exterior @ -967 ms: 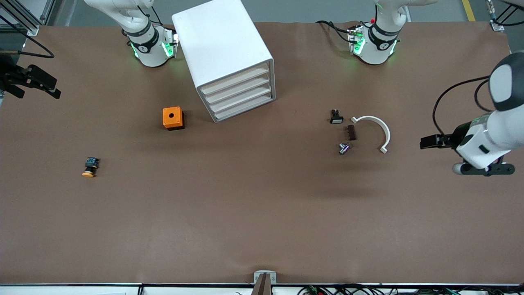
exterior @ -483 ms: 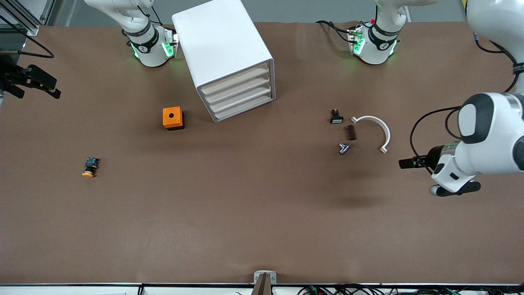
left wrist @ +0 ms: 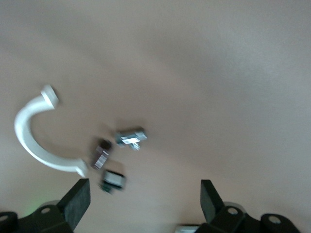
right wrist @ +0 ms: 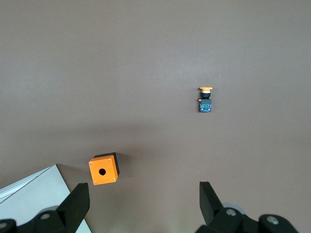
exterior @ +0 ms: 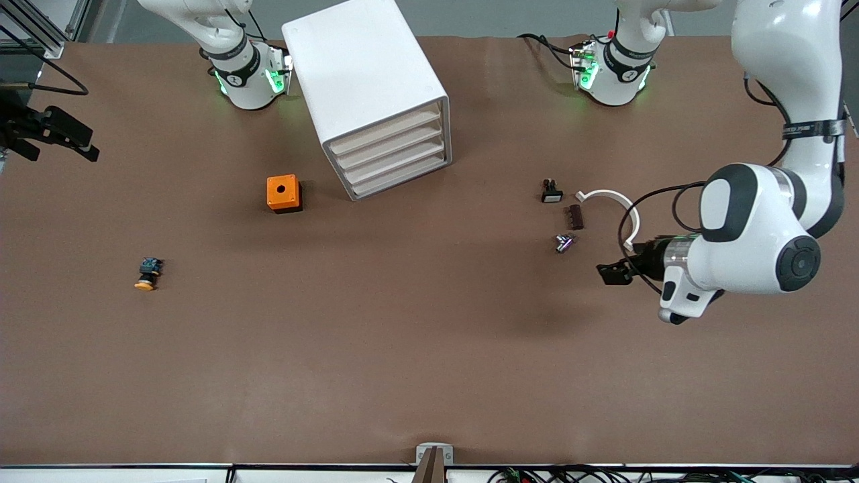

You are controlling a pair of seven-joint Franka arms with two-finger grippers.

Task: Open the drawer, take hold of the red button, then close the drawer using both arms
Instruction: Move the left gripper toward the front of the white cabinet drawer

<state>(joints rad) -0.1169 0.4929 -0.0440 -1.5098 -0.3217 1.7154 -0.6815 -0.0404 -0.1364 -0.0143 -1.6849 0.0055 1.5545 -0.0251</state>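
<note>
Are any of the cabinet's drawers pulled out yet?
No, all shut: the four drawer fronts sit flush with the white cabinet, none sticking out, and neither tool is near them.

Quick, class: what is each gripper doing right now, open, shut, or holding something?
Left gripper: open, holding nothing, over the table near the white curved clip.
Right gripper: open, holding nothing, waiting high over the table at the far left of the front view.

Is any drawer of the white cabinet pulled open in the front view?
No, all four drawers of the white cabinet sit flush with its front.
</note>
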